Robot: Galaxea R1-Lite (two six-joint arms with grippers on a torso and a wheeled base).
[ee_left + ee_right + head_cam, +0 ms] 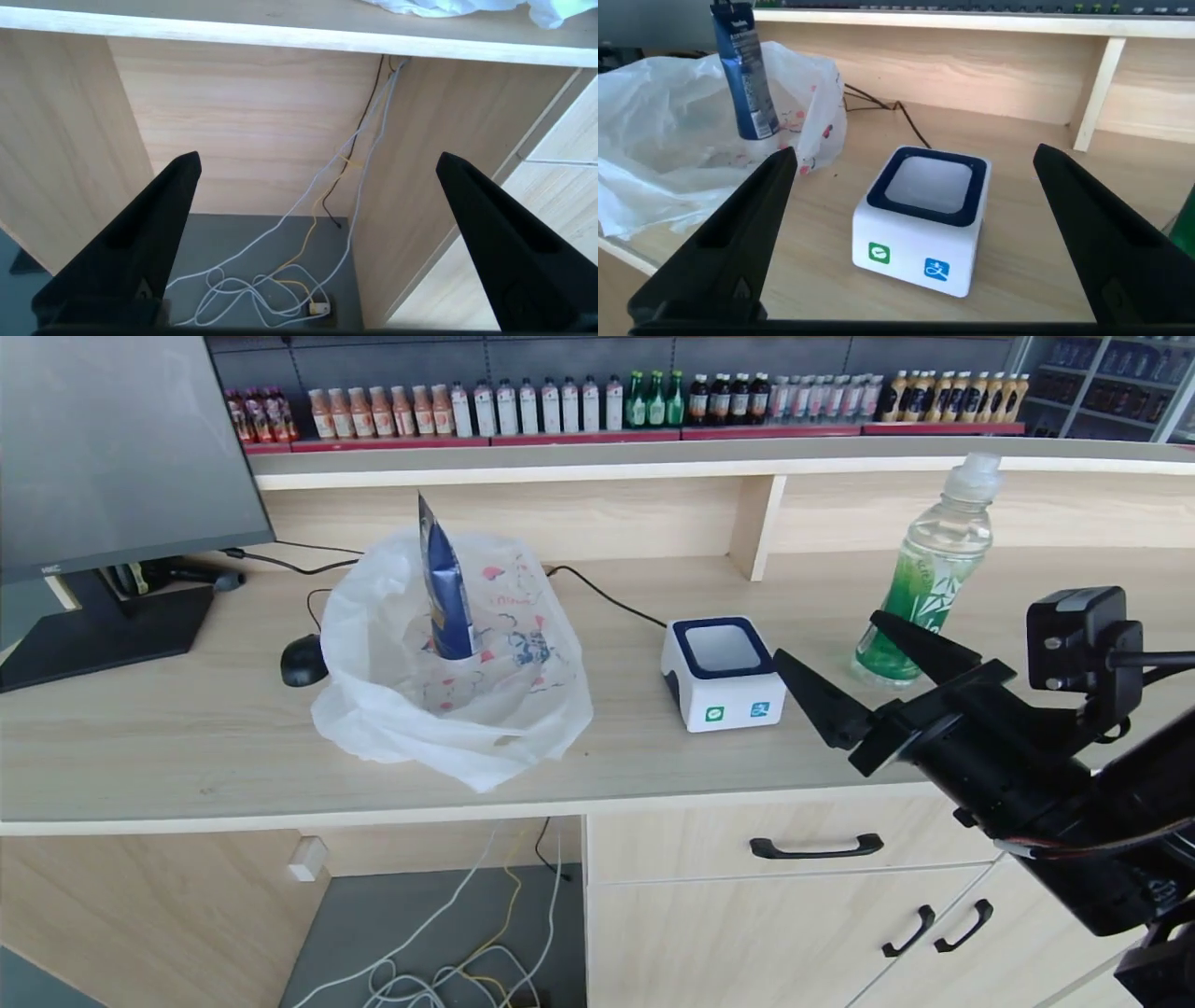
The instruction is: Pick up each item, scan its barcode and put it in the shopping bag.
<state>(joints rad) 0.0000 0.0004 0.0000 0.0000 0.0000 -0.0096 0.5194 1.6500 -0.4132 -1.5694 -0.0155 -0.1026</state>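
A clear bottle with a green label [929,583] stands upright on the counter at the right. The white barcode scanner [721,674] [923,222] sits mid-counter. A white plastic shopping bag [448,663] [682,159] lies open to its left, with a blue pouch [446,588] [745,70] standing upright inside it. My right gripper [840,663] [915,233] hovers open and empty above the counter's front right, between scanner and bottle. My left gripper [318,233] is open and empty at about counter level, facing the knee space under the counter.
A monitor [112,448] on its stand and a black mouse [303,660] occupy the counter's left. Cables [607,597] run behind the scanner. A raised shelf with a divider [756,523] backs the counter. Drawers [812,847] sit below right; loose wires [280,280] lie on the floor.
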